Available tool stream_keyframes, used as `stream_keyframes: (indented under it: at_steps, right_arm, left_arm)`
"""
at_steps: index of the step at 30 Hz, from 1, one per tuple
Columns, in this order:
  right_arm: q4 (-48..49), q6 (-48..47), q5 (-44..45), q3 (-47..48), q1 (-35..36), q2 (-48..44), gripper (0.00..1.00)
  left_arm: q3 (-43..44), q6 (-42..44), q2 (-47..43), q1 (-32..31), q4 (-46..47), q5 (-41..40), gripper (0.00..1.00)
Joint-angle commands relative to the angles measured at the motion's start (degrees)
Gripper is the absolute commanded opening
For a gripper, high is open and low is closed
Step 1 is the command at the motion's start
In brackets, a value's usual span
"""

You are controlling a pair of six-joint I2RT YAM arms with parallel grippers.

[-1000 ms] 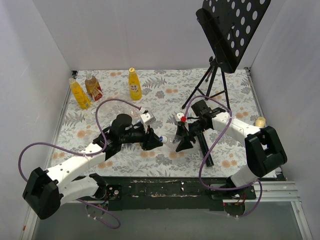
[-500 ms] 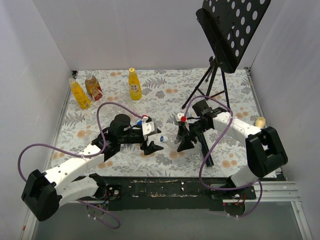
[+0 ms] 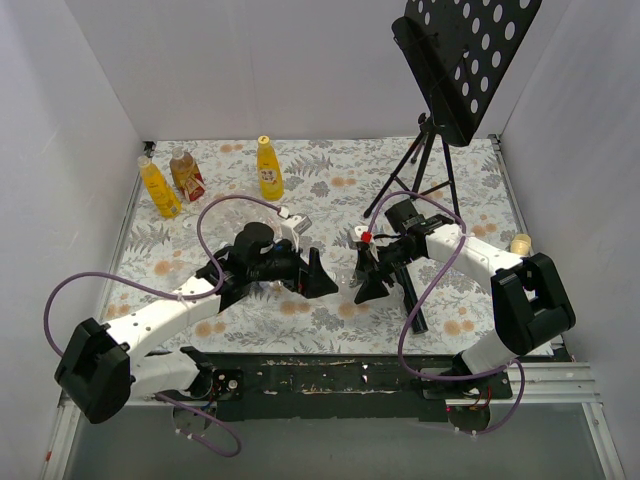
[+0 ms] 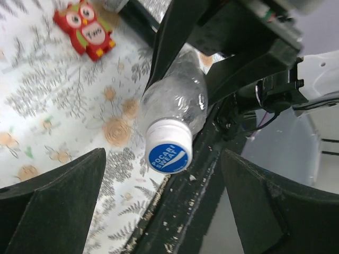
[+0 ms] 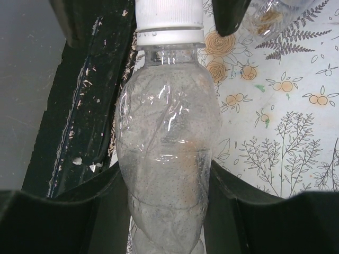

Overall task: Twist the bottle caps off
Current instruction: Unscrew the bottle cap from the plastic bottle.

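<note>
A clear bottle (image 5: 167, 137) lies level above the table, with my right gripper (image 5: 167, 177) shut on its body. Its bottle cap (image 4: 168, 151) is white with a blue printed top and sits on the neck. The cap points at my left gripper (image 4: 163, 159), whose jaws stand wide open on either side of it, touching nothing. In the top view the left gripper (image 3: 318, 272) faces the right gripper (image 3: 362, 283) at the table's middle, and the cap is hidden between them. In the left wrist view the cap (image 5: 169, 21) shows between the left fingers (image 5: 233, 16).
Two yellow bottles (image 3: 159, 190) (image 3: 269, 168) and a brown one (image 3: 187, 175) stand at the back left. A black tripod stand (image 3: 430, 160) rises at the back right. A red owl figure (image 4: 85, 26) is fixed to my right gripper's camera, and another clear bottle (image 5: 275, 10) lies near the grippers.
My left gripper, shut on the cap a second ago, has opened wide and turned at the wrist. The right gripper and the bottle have stayed put.
</note>
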Motion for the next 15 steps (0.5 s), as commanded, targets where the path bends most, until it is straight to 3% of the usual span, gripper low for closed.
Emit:
stream_keyframes:
  at_steps: [1,3,9,11,15]
  right_arm:
    - [0.43,0.69,-2.11,0.90,-0.16,-0.18,0.09]
    - [0.60,0.69,-2.11,0.90,-0.16,-0.18,0.09]
    - [0.60,0.87,-2.02,0.81,-0.16,-0.09,0.09]
    - [0.52,0.87,-2.02,0.81,-0.16,-0.01,0.09]
    - [0.60,0.87,-2.11,0.72,-0.16,-0.09,0.09]
  left_arm:
    - [1.36,-12.42,0.24,0.02,-1.14,-0.88,0.82]
    - [2.06,-12.77,0.76,0.02,-1.75,-1.76,0.74]
    - [4.26,-13.30,2.43,0.02,-2.99,-2.11,0.68]
    - [4.88,-13.47,3.14,0.02,-3.34,-2.20,0.60]
    - [5.93,-13.30,4.81,0.02,-4.04,-1.59,0.59]
